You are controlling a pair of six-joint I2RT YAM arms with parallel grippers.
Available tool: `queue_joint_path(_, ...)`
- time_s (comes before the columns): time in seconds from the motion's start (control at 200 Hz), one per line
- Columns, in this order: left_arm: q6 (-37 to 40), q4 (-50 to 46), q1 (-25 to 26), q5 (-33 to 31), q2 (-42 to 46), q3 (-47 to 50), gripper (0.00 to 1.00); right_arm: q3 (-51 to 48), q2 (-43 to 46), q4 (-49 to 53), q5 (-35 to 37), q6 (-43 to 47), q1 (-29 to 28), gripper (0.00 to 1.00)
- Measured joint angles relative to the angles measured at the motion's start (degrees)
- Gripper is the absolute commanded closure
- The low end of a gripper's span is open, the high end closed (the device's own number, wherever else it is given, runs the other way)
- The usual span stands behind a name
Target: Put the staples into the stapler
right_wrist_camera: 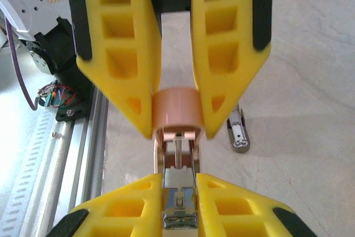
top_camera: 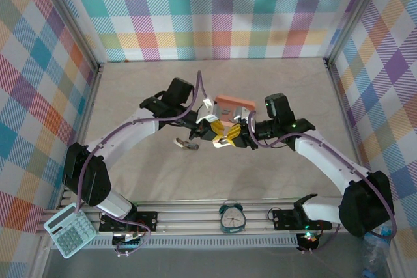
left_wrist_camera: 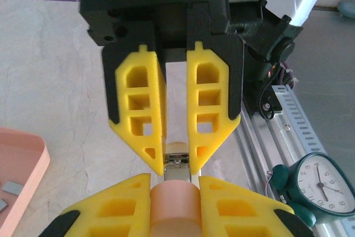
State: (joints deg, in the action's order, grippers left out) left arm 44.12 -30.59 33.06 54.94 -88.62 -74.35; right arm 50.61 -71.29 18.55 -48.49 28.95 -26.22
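My left gripper [left_wrist_camera: 175, 177] is clenched on the stapler [right_wrist_camera: 176, 109], with one finger pressed against each side of its rounded, copper-coloured end. My right gripper [right_wrist_camera: 179, 175] meets it tip to tip and is closed on the stapler's shiny metal end, both fingers touching it. The stapler is held between my two hands over the table [top_camera: 273, 83], near its middle. Between the two grips I see a short stretch with copper edges and a metal strip running down the centre. I cannot tell whether the magazine is open. The staples [left_wrist_camera: 11, 188] lie in the tray [left_wrist_camera: 34, 156] as small grey strips on its pink floor. I cannot make out how many there are. From above, the tray sits just behind the place where my hands meet, on the far side. The other stapler [right_wrist_camera: 238, 134] lies flat on the table on my left arm's side, near my fingers but apart from them. A clock [top_camera: 231, 218] stands on the rail [top_camera: 189, 216] between my two bases. A calculator [top_camera: 70, 231] rests at the near left corner, close beside my left arm's base.
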Motion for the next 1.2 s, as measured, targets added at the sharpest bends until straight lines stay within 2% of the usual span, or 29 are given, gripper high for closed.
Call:
queue_joint_path(0.355, -10.23, 13.97, -1.70, 3.10, 4.09, 3.87, 1.00, -3.58, -2.08, -4.74, 0.17, -2.01, 0.24, 0.85)
queue_joint_path(0.69, -21.92, 30.73, -1.88, 0.90, 7.13, 12.07, 1.00, -4.94, -2.49, -9.77, -0.22, -5.81, 0.33, 0.81)
queue_joint_path(0.98, -21.49, 31.78, -1.86, -0.81, 8.76, 13.14, 1.00, -5.73, 0.07, -10.64, 0.48, -6.97, 1.49, 0.70)
queue_joint_path(1.2, -17.22, 27.43, -1.86, -1.03, 8.87, 12.90, 1.00, -3.04, 1.49, -3.65, 0.92, -2.93, 2.23, 0.62)
